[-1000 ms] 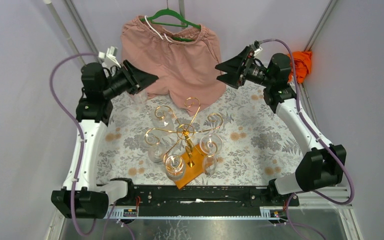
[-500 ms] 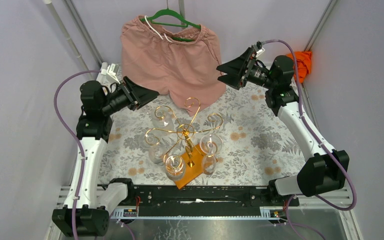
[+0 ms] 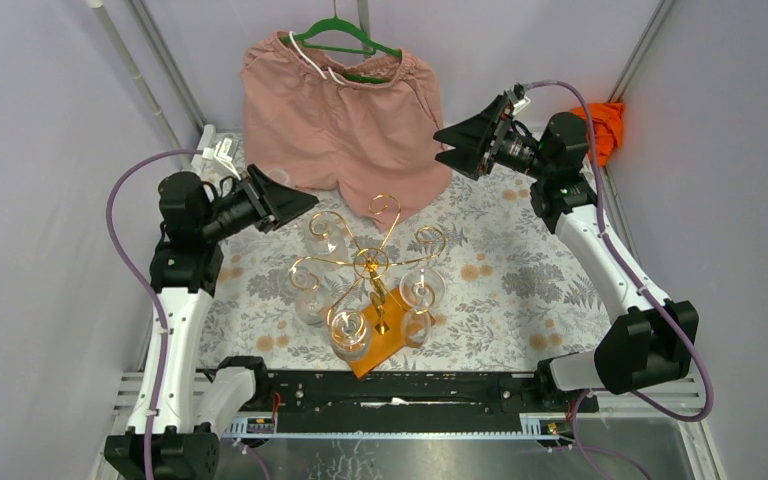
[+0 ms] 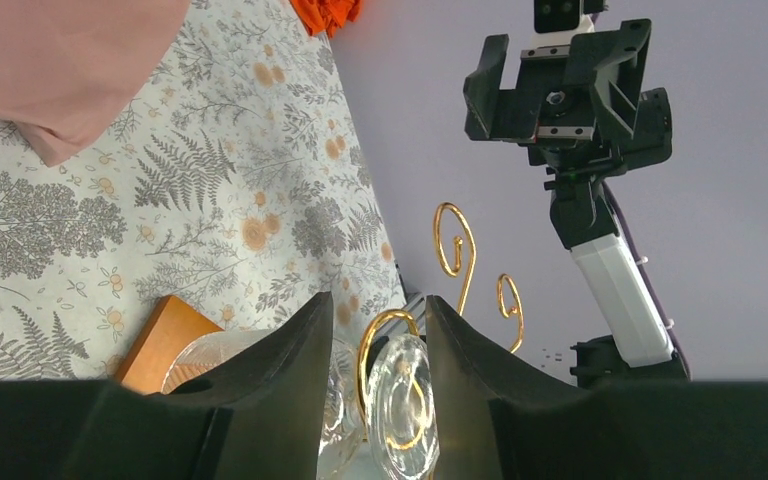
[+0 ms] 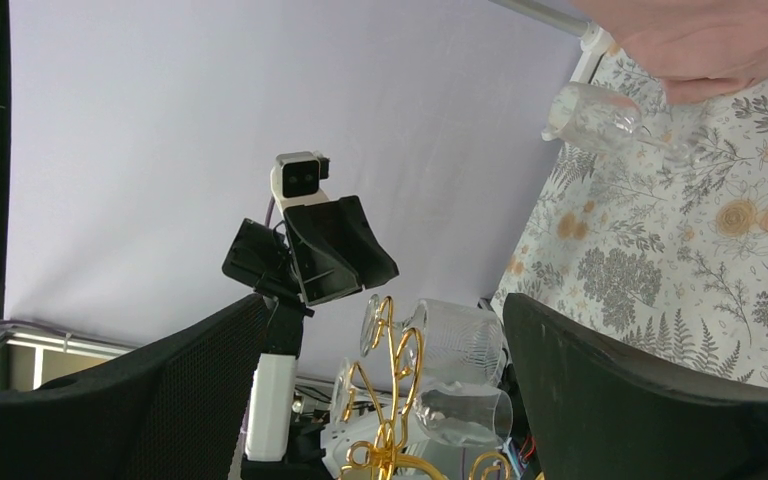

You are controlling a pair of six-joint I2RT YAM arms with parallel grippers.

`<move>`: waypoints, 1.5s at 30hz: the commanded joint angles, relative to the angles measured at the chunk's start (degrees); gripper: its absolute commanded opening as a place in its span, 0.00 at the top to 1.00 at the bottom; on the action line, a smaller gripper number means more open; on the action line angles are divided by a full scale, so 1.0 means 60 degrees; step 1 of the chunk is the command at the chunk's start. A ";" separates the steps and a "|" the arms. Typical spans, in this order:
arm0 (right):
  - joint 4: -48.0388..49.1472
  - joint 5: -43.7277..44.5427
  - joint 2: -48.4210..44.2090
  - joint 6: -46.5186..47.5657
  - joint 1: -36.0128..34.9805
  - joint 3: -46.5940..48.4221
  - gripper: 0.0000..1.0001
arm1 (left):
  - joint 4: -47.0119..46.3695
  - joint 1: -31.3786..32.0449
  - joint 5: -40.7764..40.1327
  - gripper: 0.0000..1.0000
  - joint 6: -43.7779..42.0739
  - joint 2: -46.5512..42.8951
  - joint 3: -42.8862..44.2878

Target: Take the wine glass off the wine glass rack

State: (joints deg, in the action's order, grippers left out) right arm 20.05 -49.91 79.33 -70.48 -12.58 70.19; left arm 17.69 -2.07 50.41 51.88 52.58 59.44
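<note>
One rack (image 3: 372, 262), about five glasses (image 3: 422, 288) hanging on it, one more glass (image 5: 600, 118) standing on table (image 3: 520, 280). One pink shorts (image 3: 340, 120), one green hanger (image 3: 345, 38), one orange rag (image 3: 605, 125), two arms (image 3: 182, 290).

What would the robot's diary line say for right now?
left pincer: open, empty, left of wine glass rack | right pincer: open, empty, near pink shorts | wine glasses: hanging on rack
</note>
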 commanded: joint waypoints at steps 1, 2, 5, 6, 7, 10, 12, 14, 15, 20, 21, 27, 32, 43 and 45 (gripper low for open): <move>0.0454 0.0137 -0.0329 -0.0106 0.0047 0.0020 0.04 | 0.0338 -0.0084 0.0413 0.53 -0.0108 -0.0288 -0.0103; 0.0452 0.0144 -0.0331 -0.0117 0.0053 0.0020 0.04 | 0.0394 -0.0090 0.0403 0.53 -0.0114 -0.0346 -0.0125; 0.0486 0.0132 -0.0326 -0.0137 0.0046 0.0013 0.04 | 0.0593 -0.0082 0.0420 0.53 -0.0195 -0.0493 -0.0260; 0.0486 0.0130 -0.0327 -0.0152 0.0053 0.0006 0.04 | 0.0632 -0.0090 0.0453 0.54 -0.0218 -0.0533 -0.0342; 0.0496 0.0137 -0.0319 -0.0163 0.0048 -0.0002 0.04 | 0.0650 -0.0082 0.0472 0.54 -0.0243 -0.0586 -0.0429; 0.0482 0.0166 -0.0345 -0.0179 0.0050 0.0005 0.04 | 0.0658 -0.0088 0.0521 0.55 -0.0281 -0.0723 -0.0724; 0.0467 0.0181 -0.0346 -0.0184 0.0054 -0.0006 0.04 | 0.0657 -0.0082 0.0576 0.57 -0.0282 -0.0788 -0.0800; 0.0486 0.0210 -0.0359 -0.0202 0.0048 -0.0037 0.04 | 0.0662 -0.0089 0.0550 0.60 -0.0282 -0.0876 -0.0802; 0.0485 0.0224 -0.0373 -0.0206 0.0046 -0.0053 0.04 | 0.0667 -0.0089 0.0548 0.62 -0.0282 -0.0903 -0.0785; 0.0531 0.0287 -0.0386 -0.0226 0.0046 -0.0095 0.05 | 0.0735 -0.0089 0.0462 0.68 -0.0229 -0.0975 -0.0618; 0.0541 0.0291 -0.0387 -0.0239 0.0046 -0.0097 0.05 | 0.0736 -0.0082 0.0471 0.68 -0.0231 -0.0972 -0.0583; 0.0571 0.0289 -0.0339 -0.0251 0.0046 -0.0166 0.05 | 0.0821 -0.0078 0.0429 0.77 -0.0210 -0.1006 -0.0475; 0.0718 0.0264 -0.0266 -0.0359 0.0047 -0.0265 0.05 | 0.0858 -0.0099 0.0338 0.85 -0.0211 -0.1004 -0.0345; 0.1066 0.0207 -0.0130 -0.0557 0.0050 -0.0415 0.05 | 0.1580 -0.0078 -0.0203 0.93 -0.0804 -0.0942 0.0523; 0.1099 0.0203 -0.0086 -0.0583 0.0046 -0.0432 0.05 | 0.1585 -0.0093 -0.0230 0.94 -0.0810 -0.0933 0.0552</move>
State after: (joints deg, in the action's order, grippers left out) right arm 23.24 -48.56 79.29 -73.28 -12.58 67.79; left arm 25.89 -2.35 49.87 48.84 47.31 60.66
